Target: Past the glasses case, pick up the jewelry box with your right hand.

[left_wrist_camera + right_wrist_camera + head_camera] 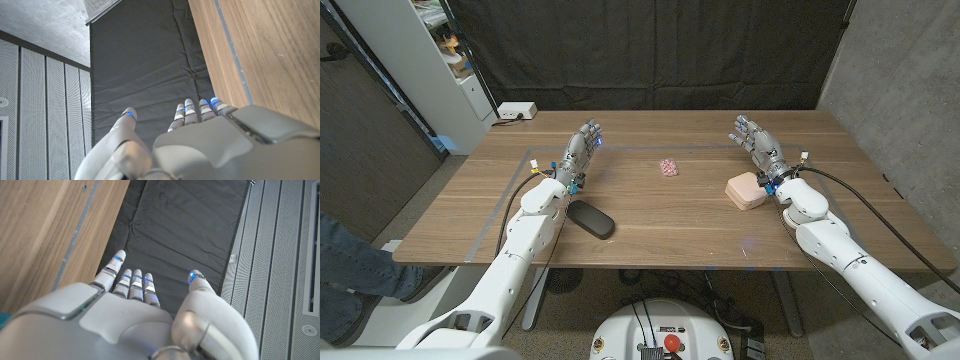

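The jewelry box point(746, 190) is a pale pink rounded box on the table's right side. My right hand point(756, 140) is just beyond it, a little to its right, holding nothing with its fingers stretched out and apart. The black glasses case point(591, 219) lies near the front edge at the left, beside my left forearm. My left hand point(582, 150) is farther back, fingers spread, with nothing in it. Seen from the wrist views, the left hand point(200, 145) and the right hand point(130, 315) reach out over the wooden table point(270, 50) toward the dark curtain.
A small pink patterned object point(668, 167) lies at the table's middle. A white power strip point(514, 111) sits on the far left corner, next to a white shelf unit point(430, 60). A person's leg in jeans point(350, 270) shows at the lower left.
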Controlling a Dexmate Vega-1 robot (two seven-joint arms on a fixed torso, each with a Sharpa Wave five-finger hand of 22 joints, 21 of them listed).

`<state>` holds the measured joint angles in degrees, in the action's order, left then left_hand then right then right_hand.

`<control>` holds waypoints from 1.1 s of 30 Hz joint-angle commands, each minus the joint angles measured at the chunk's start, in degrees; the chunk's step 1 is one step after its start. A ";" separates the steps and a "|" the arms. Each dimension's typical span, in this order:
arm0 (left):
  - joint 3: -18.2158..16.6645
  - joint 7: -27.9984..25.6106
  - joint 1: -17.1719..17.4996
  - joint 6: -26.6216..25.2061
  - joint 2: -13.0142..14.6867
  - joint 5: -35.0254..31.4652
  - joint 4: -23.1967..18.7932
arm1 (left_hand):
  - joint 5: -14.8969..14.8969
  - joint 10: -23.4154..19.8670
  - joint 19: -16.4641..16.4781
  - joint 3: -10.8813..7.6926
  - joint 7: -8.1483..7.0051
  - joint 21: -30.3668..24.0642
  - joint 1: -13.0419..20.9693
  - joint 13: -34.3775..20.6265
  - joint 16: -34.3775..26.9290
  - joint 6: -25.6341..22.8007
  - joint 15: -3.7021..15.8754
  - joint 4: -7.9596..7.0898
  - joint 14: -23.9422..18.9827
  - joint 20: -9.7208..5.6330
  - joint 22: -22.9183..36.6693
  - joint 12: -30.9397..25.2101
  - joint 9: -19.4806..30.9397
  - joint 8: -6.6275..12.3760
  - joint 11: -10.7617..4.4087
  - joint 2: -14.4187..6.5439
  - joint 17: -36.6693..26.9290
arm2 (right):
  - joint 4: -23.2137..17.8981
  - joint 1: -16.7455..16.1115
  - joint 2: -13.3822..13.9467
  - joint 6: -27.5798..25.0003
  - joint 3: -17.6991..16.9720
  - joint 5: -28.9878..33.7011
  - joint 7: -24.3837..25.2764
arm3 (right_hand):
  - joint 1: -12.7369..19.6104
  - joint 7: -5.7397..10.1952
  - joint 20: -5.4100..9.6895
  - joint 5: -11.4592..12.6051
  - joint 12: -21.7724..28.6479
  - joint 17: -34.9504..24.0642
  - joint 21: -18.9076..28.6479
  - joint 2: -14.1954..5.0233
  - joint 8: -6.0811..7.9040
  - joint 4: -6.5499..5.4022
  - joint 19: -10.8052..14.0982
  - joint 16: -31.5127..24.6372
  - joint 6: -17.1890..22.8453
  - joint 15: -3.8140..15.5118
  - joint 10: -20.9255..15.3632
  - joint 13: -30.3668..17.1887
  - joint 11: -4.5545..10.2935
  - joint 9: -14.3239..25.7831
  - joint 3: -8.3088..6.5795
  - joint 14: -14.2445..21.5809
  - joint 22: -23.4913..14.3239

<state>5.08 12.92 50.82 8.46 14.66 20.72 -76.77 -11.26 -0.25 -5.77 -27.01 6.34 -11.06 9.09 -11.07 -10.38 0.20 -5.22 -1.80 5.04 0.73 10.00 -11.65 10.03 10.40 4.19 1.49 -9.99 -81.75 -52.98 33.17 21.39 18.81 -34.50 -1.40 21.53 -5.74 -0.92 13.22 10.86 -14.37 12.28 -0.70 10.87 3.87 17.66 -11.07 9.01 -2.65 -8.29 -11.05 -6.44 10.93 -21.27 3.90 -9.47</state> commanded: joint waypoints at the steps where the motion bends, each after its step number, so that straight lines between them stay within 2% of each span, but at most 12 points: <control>1: 0.01 -0.40 0.54 -0.29 0.05 -0.18 -1.16 | 0.08 0.13 -0.40 -0.08 0.58 -0.16 0.36 -0.06 -0.24 0.04 -0.27 0.45 0.02 0.21 0.22 -0.33 0.10 0.24 0.39 -0.25 -0.34 | -0.98 -1.11 0.86 1.46 -0.92 -0.35 -0.69 | 0.60 0.20 -0.22 0.14 0.43 0.04 -0.10 0.10 0.46 0.36 -0.10 -0.37 0.57 -0.09 -0.45 -0.17 0.21 0.09 -0.15 0.09 -0.22; 14: 0.33 -0.81 1.44 -0.43 0.22 -0.16 -2.69 | 0.12 0.09 -0.41 0.03 0.61 -0.17 0.37 -0.06 -0.26 0.03 -0.26 0.63 0.01 0.31 0.22 -0.37 0.10 0.24 0.43 -0.38 -0.34 | -2.99 -3.29 2.43 2.34 -2.47 -0.63 -0.42 | 0.64 0.42 -0.20 0.13 0.45 0.19 -0.29 0.08 0.50 0.48 -0.16 -0.41 0.71 -0.15 -0.49 -0.16 0.27 0.08 -0.06 0.12 -0.23; 25: 0.64 -0.97 2.12 -0.80 0.57 -0.07 -3.84 | 0.14 0.10 -0.46 0.10 0.63 -0.17 0.43 -0.06 -0.27 0.03 -0.37 0.81 0.03 0.45 0.22 -0.37 0.10 0.24 0.45 -0.52 -0.34 | -4.78 -5.22 4.68 3.65 -3.59 1.90 0.56 | 0.72 0.52 -0.21 0.11 0.44 0.34 -0.53 0.03 0.52 0.61 -0.40 -0.43 0.78 -0.18 -0.41 -0.15 0.29 0.07 0.02 0.11 -0.23; 33: 0.78 -0.91 2.43 -1.17 0.98 -0.07 -4.37 | 0.14 0.17 -0.49 0.14 0.65 -0.16 0.48 -0.06 -0.29 0.02 -0.34 0.93 0.00 0.47 0.22 -0.35 0.10 0.25 0.46 -0.63 -0.34 | -5.69 -6.07 5.21 4.07 -4.14 2.22 0.82 | 0.74 0.60 -0.22 0.11 0.36 0.43 -0.71 0.01 0.46 0.69 -0.66 -0.37 0.66 -0.07 -0.18 -0.14 0.34 0.07 0.06 -0.09 -0.23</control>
<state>5.66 12.06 52.72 7.71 15.19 20.56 -80.21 -11.25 -0.25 -6.08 -26.78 6.34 -11.06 9.31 -11.07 -10.38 0.20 -5.22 -1.24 5.03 1.05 10.00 -11.65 10.03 10.40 4.18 1.26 -10.12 -86.04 -57.63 37.13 24.61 15.56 -33.45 -1.27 21.52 -5.42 -0.92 13.21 10.86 -13.83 11.62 -0.70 10.87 4.10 17.23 -11.07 9.32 -2.65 -8.29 -11.04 -6.44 10.94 -21.03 3.90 -9.47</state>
